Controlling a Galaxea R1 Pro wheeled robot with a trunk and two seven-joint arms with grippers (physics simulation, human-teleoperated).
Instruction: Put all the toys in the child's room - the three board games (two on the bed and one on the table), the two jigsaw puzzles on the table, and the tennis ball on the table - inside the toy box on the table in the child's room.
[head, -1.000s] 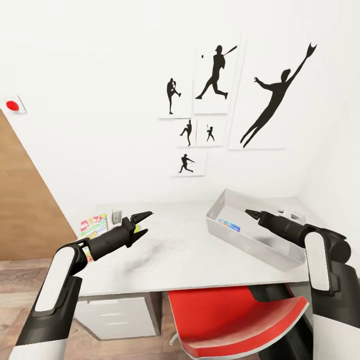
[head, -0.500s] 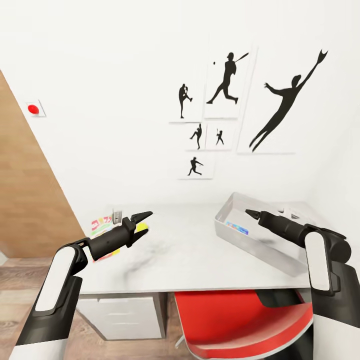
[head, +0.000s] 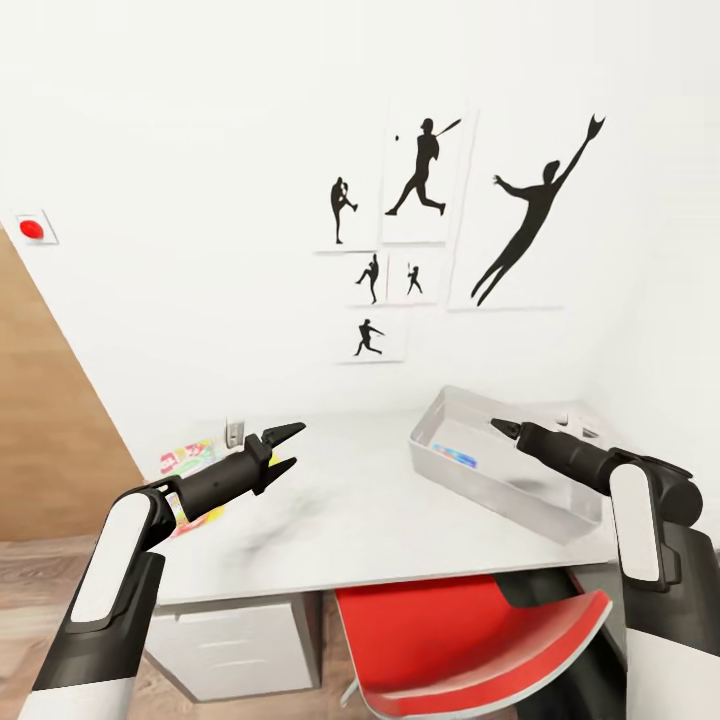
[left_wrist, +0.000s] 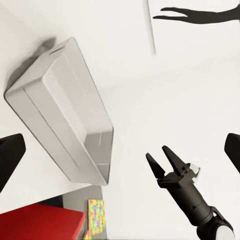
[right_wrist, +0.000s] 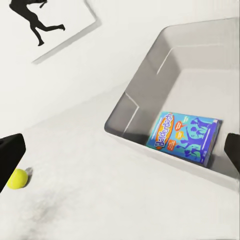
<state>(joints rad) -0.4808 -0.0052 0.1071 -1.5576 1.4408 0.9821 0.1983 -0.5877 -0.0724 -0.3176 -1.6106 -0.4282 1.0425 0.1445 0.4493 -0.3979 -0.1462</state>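
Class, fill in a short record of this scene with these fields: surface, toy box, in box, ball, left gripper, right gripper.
surface: white table
toy box: grey bin at the table's right end
in box: one blue board game, lying flat
ball: tennis ball on the table, outside the bin
left gripper: open, empty, above the table
right gripper: over the bin, holding nothing
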